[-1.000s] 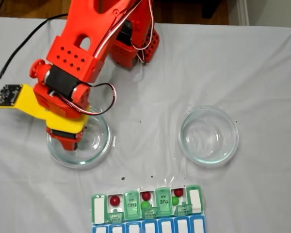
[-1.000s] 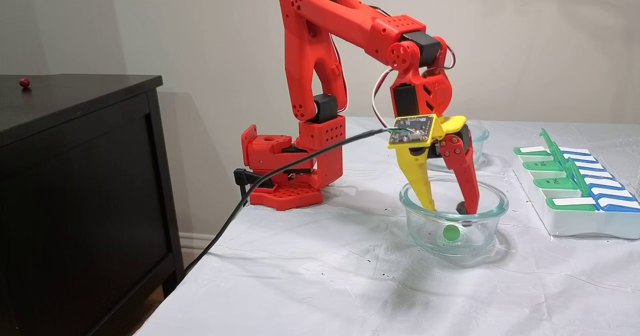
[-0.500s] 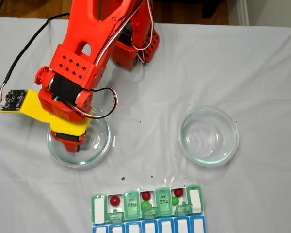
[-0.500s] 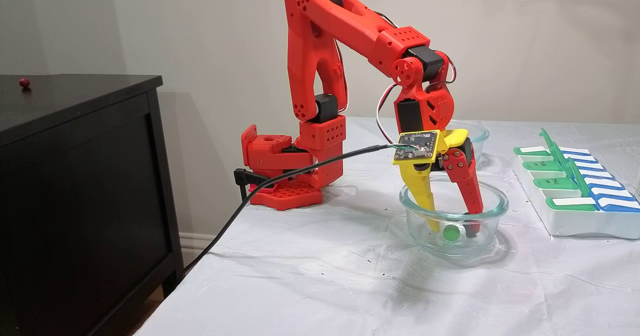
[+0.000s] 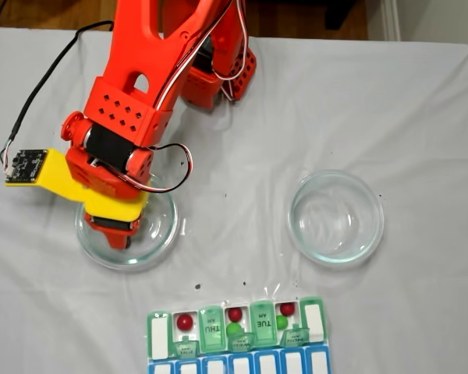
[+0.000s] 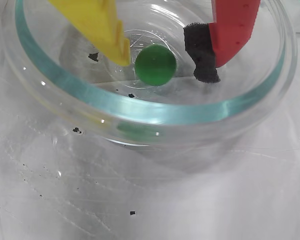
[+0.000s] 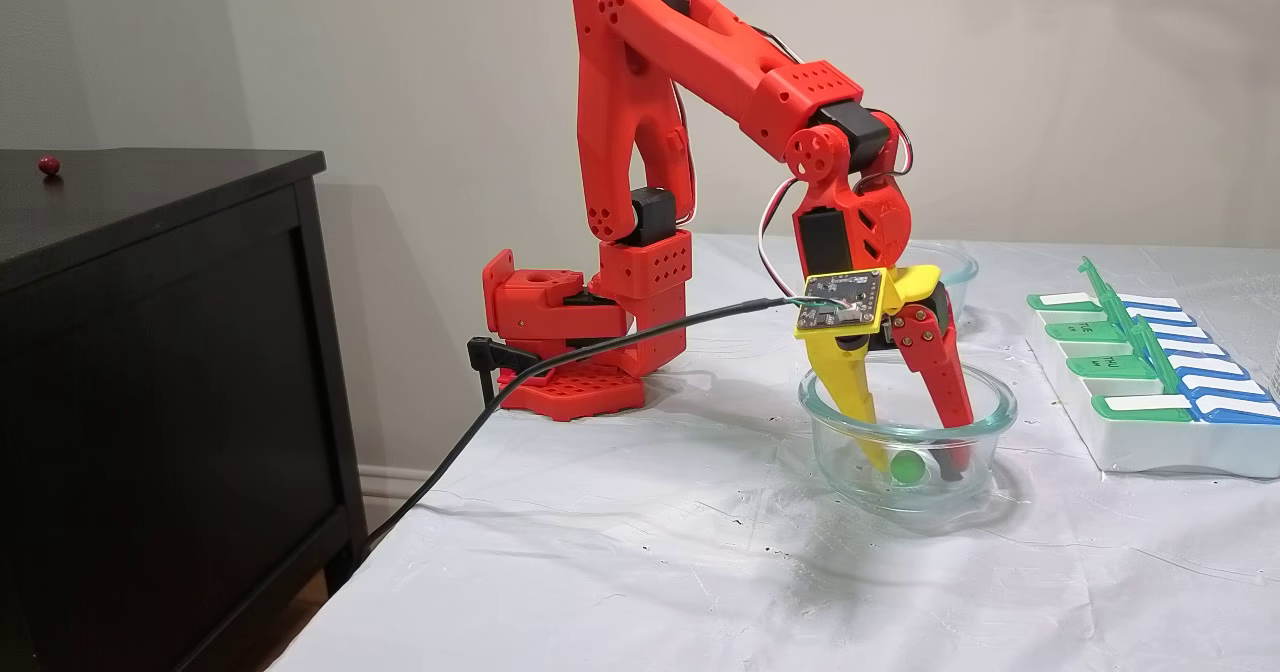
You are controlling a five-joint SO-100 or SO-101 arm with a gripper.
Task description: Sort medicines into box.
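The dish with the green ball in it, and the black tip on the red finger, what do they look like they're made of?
The dish looks like clear glass: see-through, green-tinted thick rim, bright glints. The green ball is smooth, probably plastic. The black tip looks like matte foam, rough-edged and porous.

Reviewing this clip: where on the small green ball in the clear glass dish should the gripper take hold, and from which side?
Across its widest middle, coming straight down from above. The small green ball lies at the bottom centre of the clear glass dish, whose raised wall blocks any sideways approach. The open gripper already straddles it, yellow finger at one side and the red finger's black pad at the other; closing there should likely centre the ball.
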